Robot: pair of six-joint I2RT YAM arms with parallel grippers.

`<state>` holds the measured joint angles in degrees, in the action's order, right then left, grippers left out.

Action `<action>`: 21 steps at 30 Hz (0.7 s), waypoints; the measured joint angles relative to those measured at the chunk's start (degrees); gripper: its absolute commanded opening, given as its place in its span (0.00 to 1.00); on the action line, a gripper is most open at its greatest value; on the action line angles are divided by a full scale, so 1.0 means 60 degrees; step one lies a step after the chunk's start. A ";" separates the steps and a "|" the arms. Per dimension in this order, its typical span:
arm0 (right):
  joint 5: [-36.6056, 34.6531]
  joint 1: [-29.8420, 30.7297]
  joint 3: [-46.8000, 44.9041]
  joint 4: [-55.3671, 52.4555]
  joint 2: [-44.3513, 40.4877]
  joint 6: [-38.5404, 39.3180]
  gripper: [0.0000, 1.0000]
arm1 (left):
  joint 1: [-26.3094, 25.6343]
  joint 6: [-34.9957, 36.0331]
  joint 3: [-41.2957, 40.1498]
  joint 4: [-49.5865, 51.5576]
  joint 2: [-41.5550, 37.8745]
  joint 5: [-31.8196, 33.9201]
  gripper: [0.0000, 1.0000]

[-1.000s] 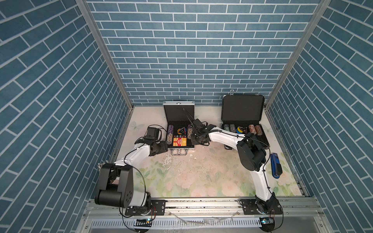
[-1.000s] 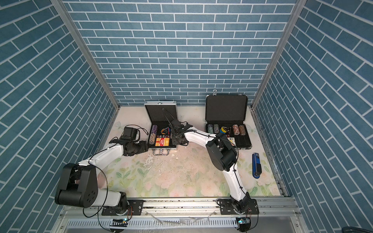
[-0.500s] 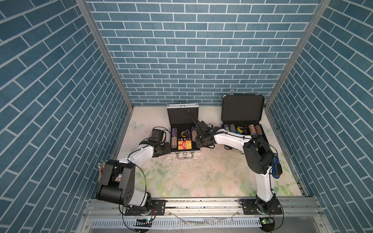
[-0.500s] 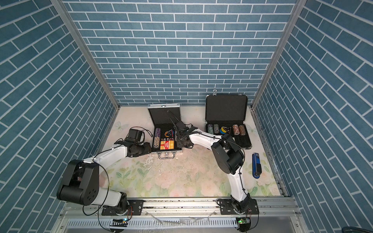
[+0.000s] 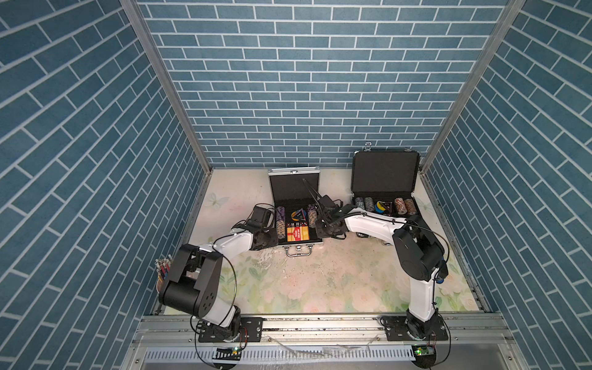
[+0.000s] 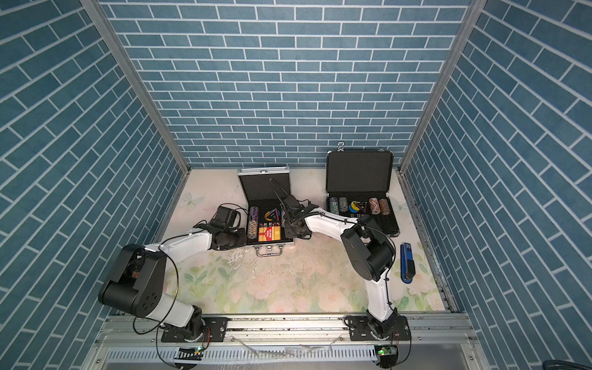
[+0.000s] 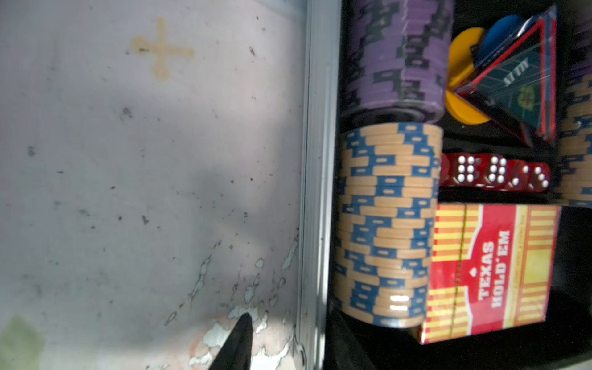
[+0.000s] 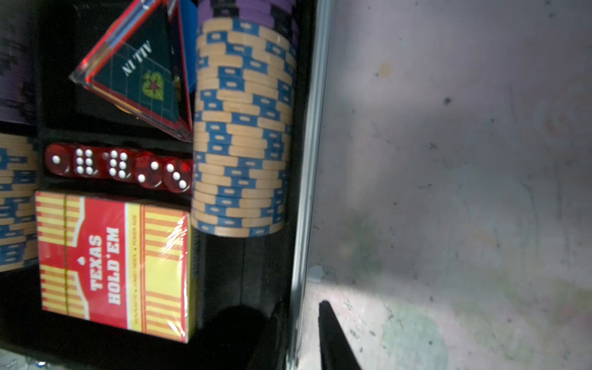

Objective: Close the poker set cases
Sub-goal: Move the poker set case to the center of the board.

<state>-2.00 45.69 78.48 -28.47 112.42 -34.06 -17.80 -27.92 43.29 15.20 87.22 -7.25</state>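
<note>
table (image 5: 320,282): floral top, lower middle of both top views, brick-pattern walls on three sides.
left arm (image 5: 230,245): white and black, reaching from lower left up to the left side of the silver case (image 5: 290,189).
right arm (image 5: 371,224): bent up from lower right, forearm running leftward to the same case's right side.
black case (image 5: 384,173): right of centre by the back wall, open, lid upright, chip rows in its base.
silver case: centre of the frame, open, lid standing up, handle (image 5: 298,250) toward the camera; well apart from the black case.
left gripper (image 5: 271,238): at the silver case's left wall. The wrist view shows one dark fingertip (image 7: 242,336) outside the metal rim, its partner unclear, so grip or gap cannot be told.
right gripper (image 5: 321,224): at the right wall. The wrist view has one finger (image 8: 333,339) outside the rim and a dark shape inside it, astride the wall; whether they pinch it cannot be told.
blue tool (image 6: 407,262): flat on the table at lower right in a top view.
card box (image 7: 490,272): red and yellow, "TEXAS HOLD'EM", front middle of the silver case.
chips (image 7: 387,224): tan-and-blue and purple rows on edge along both side walls, flanking the card box.
triangle (image 7: 512,80): clear, red-edged, "ALL IN", rear middle of the silver case, over yellow and blue discs (image 7: 461,64).
dice (image 7: 493,173): five red ones in a line between card box and triangle.
</note>
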 measured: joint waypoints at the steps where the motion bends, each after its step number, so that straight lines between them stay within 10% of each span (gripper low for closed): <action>1: 0.0025 0.0000 -0.0091 0.0044 -0.0058 0.0000 0.19 | -0.0036 -0.0025 -0.0022 -0.0036 -0.0004 -0.0004 0.34; 21: 0.1166 0.0284 -0.2816 0.0579 -0.1971 -0.0335 0.12 | -0.1479 -0.0903 -0.1472 -0.0036 -0.1450 -0.0226 0.24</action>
<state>4.99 47.40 61.58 -24.99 100.60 -36.07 -26.68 -33.34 34.46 14.98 78.52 -8.60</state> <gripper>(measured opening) 0.129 0.244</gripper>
